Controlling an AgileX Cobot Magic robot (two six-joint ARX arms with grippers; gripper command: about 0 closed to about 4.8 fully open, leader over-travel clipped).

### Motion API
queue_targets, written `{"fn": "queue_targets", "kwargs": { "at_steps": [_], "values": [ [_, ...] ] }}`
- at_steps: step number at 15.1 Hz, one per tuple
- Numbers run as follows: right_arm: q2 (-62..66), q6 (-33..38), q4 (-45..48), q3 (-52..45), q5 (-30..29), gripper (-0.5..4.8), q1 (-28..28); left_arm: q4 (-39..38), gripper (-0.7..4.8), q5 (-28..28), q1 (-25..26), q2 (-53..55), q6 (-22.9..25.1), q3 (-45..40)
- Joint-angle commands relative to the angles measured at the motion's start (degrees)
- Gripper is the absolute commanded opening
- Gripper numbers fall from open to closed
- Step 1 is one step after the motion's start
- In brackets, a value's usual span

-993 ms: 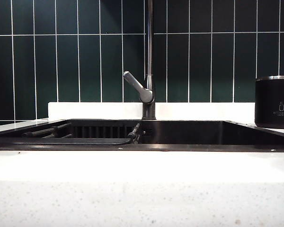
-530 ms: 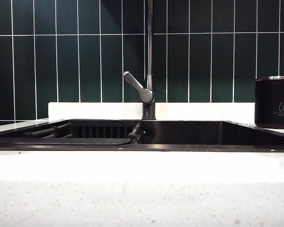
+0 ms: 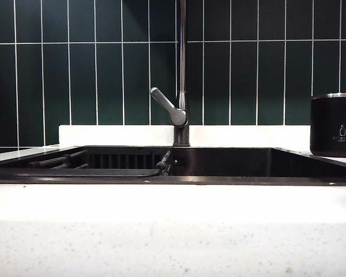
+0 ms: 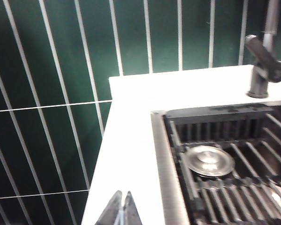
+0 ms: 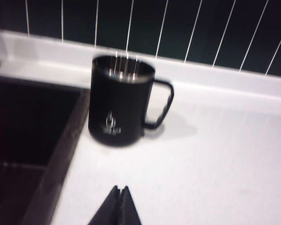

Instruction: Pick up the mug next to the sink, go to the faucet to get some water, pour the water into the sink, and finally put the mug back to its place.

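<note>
Mug (image 5: 122, 107) of matte black stands upright on the white speckled counter (image 5: 215, 159) just beside the sink's (image 5: 33, 126) right-hand rim, near the counter's back edge under the dark green tiled wall (image 3: 92, 69). Its thin handle points away from the basin and a small pale logo faces the right wrist camera. The right gripper (image 5: 118, 206) hovers over the bare counter in front of the mug, apart from it, its two fingers pressed together and holding nothing; the mug lies straight ahead of the fingertips. The left gripper (image 4: 122, 211) is likewise clenched and empty, over the counter strip at the sink's left rim, well in front of the basin's back left corner. Inside the basin lie a slatted rack (image 4: 234, 187) and a round metal drain cover (image 4: 209, 160). The faucet (image 3: 181, 86) rises at the middle of the sink's back edge, its grey lever angled to the left in the exterior view.
</note>
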Motion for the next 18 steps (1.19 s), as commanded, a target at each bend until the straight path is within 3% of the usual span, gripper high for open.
{"fn": "queue_targets", "kwargs": {
  "at_steps": [1,6,16,18],
  "values": [
    [-0.17,2.38,1.86,0.44,0.55,-0.04,0.00,-1.27,-0.05,-3.72,0.04,0.00,0.11,0.33],
    [-0.17,2.75,2.12,0.44,0.22,-0.01,0.04,-5.22,-0.05,-4.11,0.04,0.00,0.04,0.24],
    [-0.17,2.73,0.39,0.44,0.39,-0.01,-0.15,-5.25,-0.05,-4.11,0.04,0.00,0.04,0.24],
    [-0.17,2.75,0.48,0.37,-1.95,-0.01,-1.84,-5.25,-0.05,-4.11,0.04,0.00,0.04,0.24]
  ]
}}
